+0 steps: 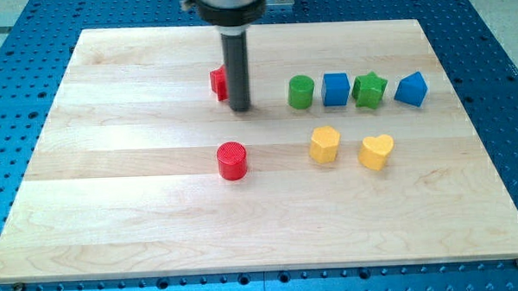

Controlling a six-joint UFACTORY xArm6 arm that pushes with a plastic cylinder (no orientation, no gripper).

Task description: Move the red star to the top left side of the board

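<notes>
The red star [217, 82] lies on the wooden board [140, 193], a little left of centre in the upper half; the rod hides most of it. My tip [239, 107] touches down just to the right of the red star, against its lower right side. A red cylinder [232, 160] stands below the tip, near the board's middle.
To the right of the tip a row holds a green cylinder [301, 91], a blue cube [336, 88], a green star [369, 91] and a blue triangular block [411, 89]. Below them lie a yellow hexagon-like block [325, 145] and a yellow heart [377, 151].
</notes>
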